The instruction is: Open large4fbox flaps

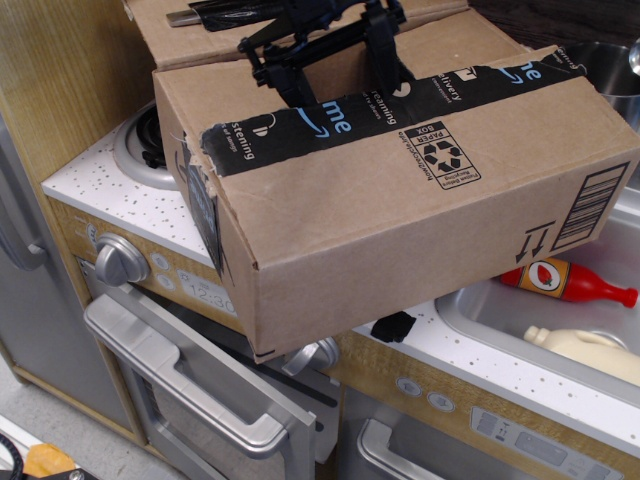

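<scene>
The large4fbox (400,230) is a big brown cardboard box with black-and-blue tape, a recycling mark and a barcode. It lies tilted on the toy kitchen counter and overhangs its front edge. The near flap (230,95) lies across the top along the taped edge. A far flap (190,40) with torn black tape stands back behind it. My black gripper (338,72) is open above the top of the box. Its left finger (292,85) touches or nearly touches the taped edge. Its right finger (385,60) is just above the tape.
A red bottle (570,280) and a cream bottle (585,350) lie in the sink (470,320) at the right, below the box. A burner (140,150) sits on the white counter (110,190) at the left. A metal pot (610,65) is at the far right. An oven handle (180,385) is below.
</scene>
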Motion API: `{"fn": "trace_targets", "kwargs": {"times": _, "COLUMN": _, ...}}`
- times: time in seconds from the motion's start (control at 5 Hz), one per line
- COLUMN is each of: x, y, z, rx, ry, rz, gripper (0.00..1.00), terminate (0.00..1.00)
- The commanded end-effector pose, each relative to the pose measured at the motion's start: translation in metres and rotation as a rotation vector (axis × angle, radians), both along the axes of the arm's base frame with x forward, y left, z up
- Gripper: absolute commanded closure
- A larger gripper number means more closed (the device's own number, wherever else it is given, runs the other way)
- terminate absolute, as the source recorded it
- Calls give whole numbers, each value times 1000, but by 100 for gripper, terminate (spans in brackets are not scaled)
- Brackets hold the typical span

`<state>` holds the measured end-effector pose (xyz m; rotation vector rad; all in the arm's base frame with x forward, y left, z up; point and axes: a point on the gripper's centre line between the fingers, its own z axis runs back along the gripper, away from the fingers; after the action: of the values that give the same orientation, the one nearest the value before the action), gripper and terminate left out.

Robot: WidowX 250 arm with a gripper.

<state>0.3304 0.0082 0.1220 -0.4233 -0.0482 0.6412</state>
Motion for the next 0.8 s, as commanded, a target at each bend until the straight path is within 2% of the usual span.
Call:
{"fn": "trace_targets", "kwargs": {"times": 0.0, "x": -21, "y": -24, "z": 21, "rx": -70, "ry": -33, "rz": 25, "gripper": 0, "terminate": 0}}
{"fn": "trace_targets", "kwargs": {"times": 0.2, "x": -29, "y": -41, "z": 33, "rx": -53, "ry": -36, "rz": 51, "gripper": 0, "terminate": 0}}
{"fn": "trace_targets", "kwargs": {"times": 0.6, "x": -27, "y": -74, "z": 63, "rx": -11, "ry": -74, "rz": 80, "gripper": 0, "terminate": 0}}
